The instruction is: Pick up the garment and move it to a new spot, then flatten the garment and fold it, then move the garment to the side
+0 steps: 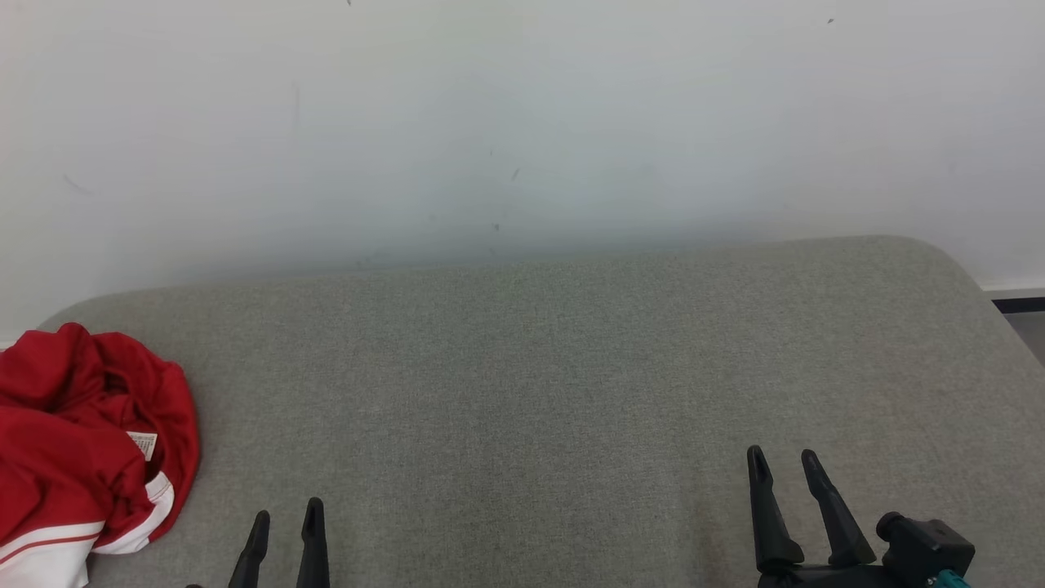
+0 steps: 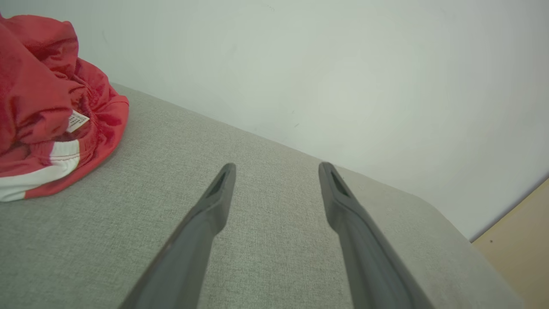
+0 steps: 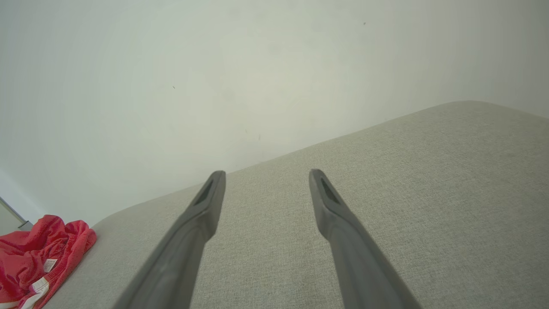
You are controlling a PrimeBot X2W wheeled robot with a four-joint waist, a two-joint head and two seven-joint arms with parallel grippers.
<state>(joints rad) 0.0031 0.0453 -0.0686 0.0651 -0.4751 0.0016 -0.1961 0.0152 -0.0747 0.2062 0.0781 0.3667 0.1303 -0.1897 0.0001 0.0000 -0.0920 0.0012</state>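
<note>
A crumpled red garment [image 1: 82,441] with white bands [image 1: 41,563] lies in a heap at the left end of the desk [image 1: 531,392], by its rounded back-left corner, and runs off the left and bottom edges of the head view. A small white label [image 1: 143,445] shows among its folds, next to a gathered, elastic-looking band of red cloth. The desk top is covered in grey woven fabric and stands against a pale wall [image 1: 522,122] that bears a few faint marks.

The left jaws stand apart over the desk near its front edge, their two dark fingers [image 1: 313,539] pointing toward the wall, just to the right of the garment and not touching it. In the left wrist view the fingers [image 2: 214,201] have grey fabric between them, with the garment [image 2: 38,98] and its label [image 2: 77,121] at the upper left.

The right jaws are also apart and hold nothing; their fingers [image 1: 763,506] rise at the lower right of the head view, well away from the garment. In the right wrist view these fingers [image 3: 206,206] frame the desk's far edge, and the garment [image 3: 38,253] sits small at the lower left. A strip of tan floor [image 2: 514,249] shows beyond the desk's right end.
</note>
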